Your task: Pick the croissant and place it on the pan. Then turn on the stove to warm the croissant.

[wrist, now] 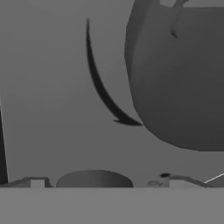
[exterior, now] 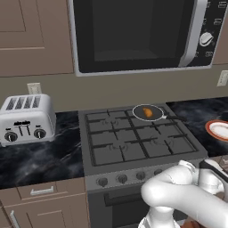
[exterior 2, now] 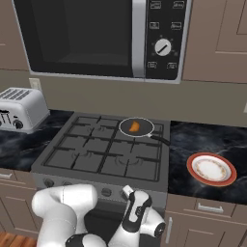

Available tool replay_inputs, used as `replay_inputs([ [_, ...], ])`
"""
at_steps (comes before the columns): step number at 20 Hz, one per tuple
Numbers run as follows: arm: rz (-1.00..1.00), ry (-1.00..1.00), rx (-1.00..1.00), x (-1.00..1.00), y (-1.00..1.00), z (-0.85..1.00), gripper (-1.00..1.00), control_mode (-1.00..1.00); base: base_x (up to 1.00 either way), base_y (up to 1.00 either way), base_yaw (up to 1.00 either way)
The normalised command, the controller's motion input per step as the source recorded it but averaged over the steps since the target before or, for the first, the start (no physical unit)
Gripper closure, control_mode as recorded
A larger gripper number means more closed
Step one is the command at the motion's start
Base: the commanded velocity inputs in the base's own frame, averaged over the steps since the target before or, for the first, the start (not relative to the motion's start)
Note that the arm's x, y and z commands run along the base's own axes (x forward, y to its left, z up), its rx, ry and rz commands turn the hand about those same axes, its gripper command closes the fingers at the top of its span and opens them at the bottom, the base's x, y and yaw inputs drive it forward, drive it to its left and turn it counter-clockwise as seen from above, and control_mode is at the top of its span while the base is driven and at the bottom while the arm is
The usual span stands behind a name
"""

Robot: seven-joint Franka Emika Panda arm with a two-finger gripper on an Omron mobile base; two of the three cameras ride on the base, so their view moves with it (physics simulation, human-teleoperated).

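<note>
The orange-brown croissant [exterior: 148, 112] [exterior 2: 135, 126] lies in the small dark pan [exterior: 139, 111] [exterior 2: 124, 128] on the back right burner of the grey stove [exterior: 133, 142] [exterior 2: 96, 154]. My gripper [exterior 2: 128, 192] [wrist: 108, 182] is low at the stove's front panel, right of its middle, pointing at the row of knobs [exterior: 122, 178]. In the hand view its fingertips [wrist: 37, 182] stand wide apart with one round grey knob [wrist: 94, 178] between them, gaps showing on both sides. A second, larger-looking knob [wrist: 179, 78] looms at the upper right.
A silver toaster [exterior: 26, 119] [exterior 2: 19, 107] stands on the dark counter to the left. A white plate with an orange-red rim [exterior: 211, 129] [exterior 2: 211, 182] sits on the counter to the right. A microwave [exterior: 138, 33] [exterior 2: 96, 36] hangs above the stove.
</note>
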Motion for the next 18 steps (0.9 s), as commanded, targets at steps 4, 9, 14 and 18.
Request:
replay_inputs([
  [4, 0.00, 0.02, 0.00, 0.44, 0.01, -0.12, 1.00, -1.00, 0.00, 0.00, 0.00],
  [9, 0.00, 0.00, -0.06, 0.35, 0.00, 0.00, 1.00, -1.00, 0.00, 0.00, 0.00],
  [14, 0.00, 0.00, -0.15, 0.25, 0.00, 0.00, 1.00, -1.00, 0.00, 0.00, 0.00],
  [18, 0.00, 0.00, -0.19, 0.14, 0.00, 0.00, 1.00, -1.00, 0.00, 0.00, 0.00],
])
